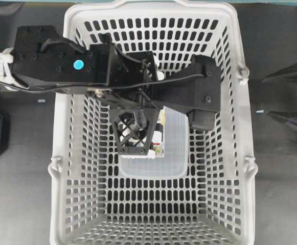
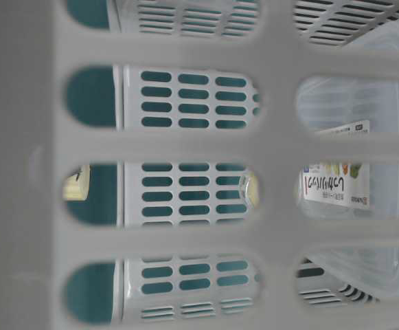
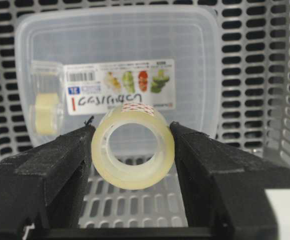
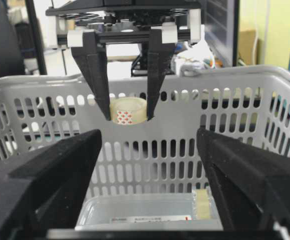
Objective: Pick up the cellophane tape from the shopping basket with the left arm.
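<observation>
Already the left hand (image 4: 127,117) clamps the small pale-yellow translucent roll of cellophane tape (image 4: 128,110), raised near the rim of the light-grey slotted plastic shopping basket (image 4: 244,80). Pickup looks essentially done. The right hand (image 4: 149,165) gapes wide, empty.

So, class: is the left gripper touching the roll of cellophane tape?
Touching. In the left wrist view both fingers of the left gripper press the cellophane tape with no gap; the right wrist view shows it lifted.
</observation>
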Motion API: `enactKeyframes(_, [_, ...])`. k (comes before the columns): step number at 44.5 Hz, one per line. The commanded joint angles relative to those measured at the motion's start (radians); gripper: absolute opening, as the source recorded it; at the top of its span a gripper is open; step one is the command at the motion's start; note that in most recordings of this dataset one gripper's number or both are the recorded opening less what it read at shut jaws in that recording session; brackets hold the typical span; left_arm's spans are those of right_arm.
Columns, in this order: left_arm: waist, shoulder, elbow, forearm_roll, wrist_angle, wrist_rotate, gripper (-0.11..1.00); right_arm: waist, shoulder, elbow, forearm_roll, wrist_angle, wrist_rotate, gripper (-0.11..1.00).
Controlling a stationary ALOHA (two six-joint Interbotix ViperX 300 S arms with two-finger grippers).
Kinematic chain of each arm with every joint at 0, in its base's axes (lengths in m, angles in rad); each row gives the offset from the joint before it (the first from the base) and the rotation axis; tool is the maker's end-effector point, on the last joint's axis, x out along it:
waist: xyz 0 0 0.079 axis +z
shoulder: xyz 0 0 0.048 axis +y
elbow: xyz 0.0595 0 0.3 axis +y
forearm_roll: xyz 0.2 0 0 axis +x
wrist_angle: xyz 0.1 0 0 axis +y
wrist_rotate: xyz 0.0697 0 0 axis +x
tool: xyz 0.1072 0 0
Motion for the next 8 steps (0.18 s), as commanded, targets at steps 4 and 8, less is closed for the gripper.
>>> enactKeyframes(4, [-0.002,-0.014,-0.014,0.003,-0.005,0.002,0.5,0.0,0.005,-0.015,0.003,-0.005,0.0,0.75])
enactKeyframes(8, [-0.002,-0.014,-0.014,0.005,-0.005,0.002,0.5,0.002,0.005,-0.017,0.003,-0.005,0.0,0.75])
